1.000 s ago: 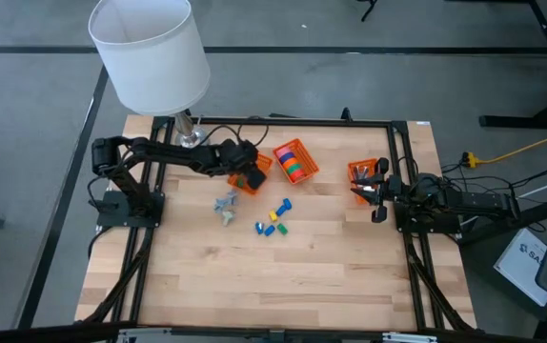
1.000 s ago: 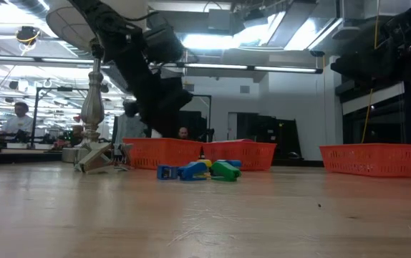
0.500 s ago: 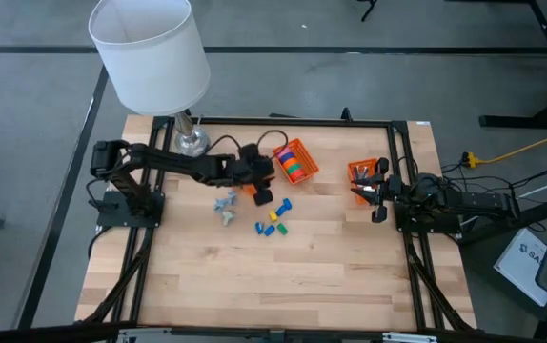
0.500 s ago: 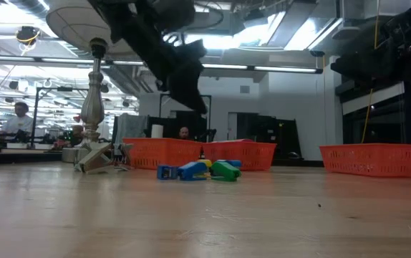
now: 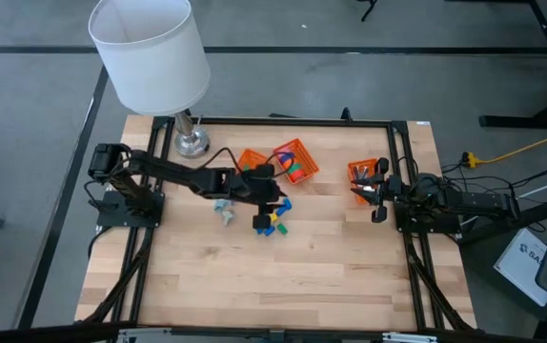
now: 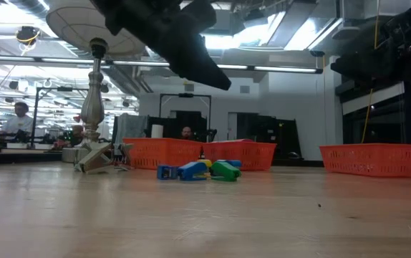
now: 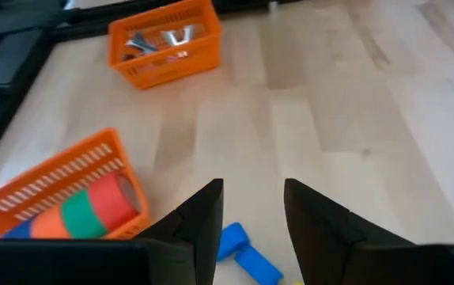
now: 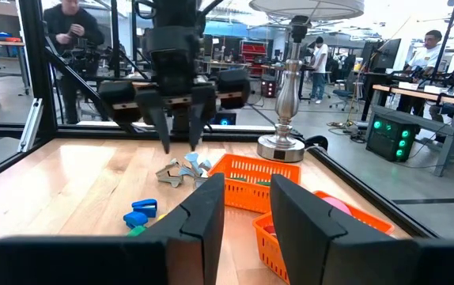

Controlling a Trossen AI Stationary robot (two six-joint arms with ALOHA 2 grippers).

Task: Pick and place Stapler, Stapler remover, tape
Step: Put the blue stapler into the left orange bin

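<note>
The left gripper point(image 5: 272, 202) hangs above the small blue, yellow and green blocky pieces point(image 5: 272, 223), fingers apart and empty. At its 12 o'clock, the red, green and orange tape rolls point(image 7: 92, 210) lie in an orange mesh basket point(image 5: 294, 160). The grey metal staple removers point(image 5: 224, 206) sit at its 9 o'clock. Judged next step: descend vertically, centre one piece between the fingers, then close. The right gripper point(image 5: 373, 195) waits by the 3 o'clock basket point(image 5: 359, 172), fingers apart.
</note>
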